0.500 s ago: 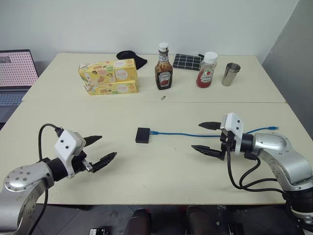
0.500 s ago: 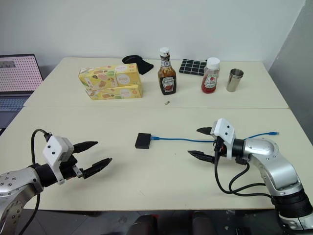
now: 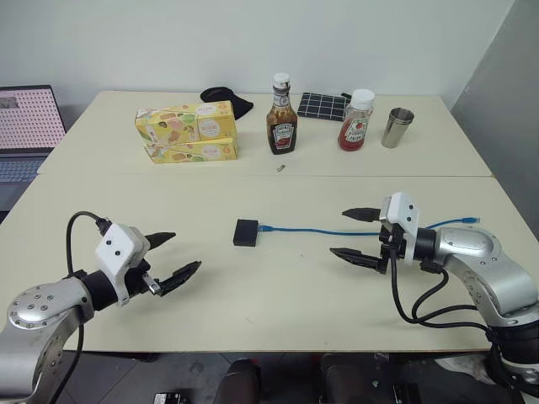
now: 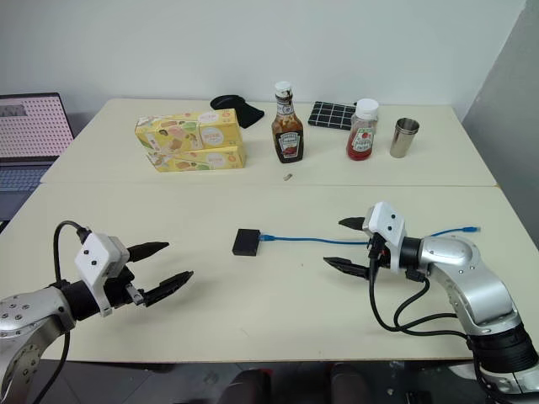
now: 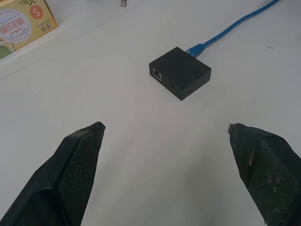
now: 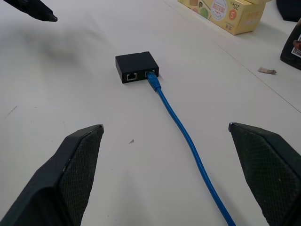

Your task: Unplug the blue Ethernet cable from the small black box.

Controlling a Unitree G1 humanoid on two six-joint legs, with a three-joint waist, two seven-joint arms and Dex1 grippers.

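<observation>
The small black box (image 3: 246, 232) lies flat in the middle of the near table. The blue Ethernet cable (image 3: 316, 231) is plugged into its right side and runs right across the table to a loose plug (image 3: 472, 220). In the right wrist view the plug sits in the box (image 6: 137, 67) beside an empty port, and the cable (image 6: 186, 136) runs between my fingers. My right gripper (image 3: 354, 235) is open, hovering over the cable's middle part. To the left of the box, my left gripper (image 3: 174, 257) is open and holds nothing; the box (image 5: 180, 72) lies ahead of it.
On the far table stand two stacked yellow boxes (image 3: 186, 130), a brown sauce bottle (image 3: 282, 115), a red sauce bottle (image 3: 356, 120) and a steel cup (image 3: 396, 127). Behind them lie a black cloth (image 3: 227, 99) and a gridded panel (image 3: 322, 105). A laptop (image 3: 27, 126) sits far left.
</observation>
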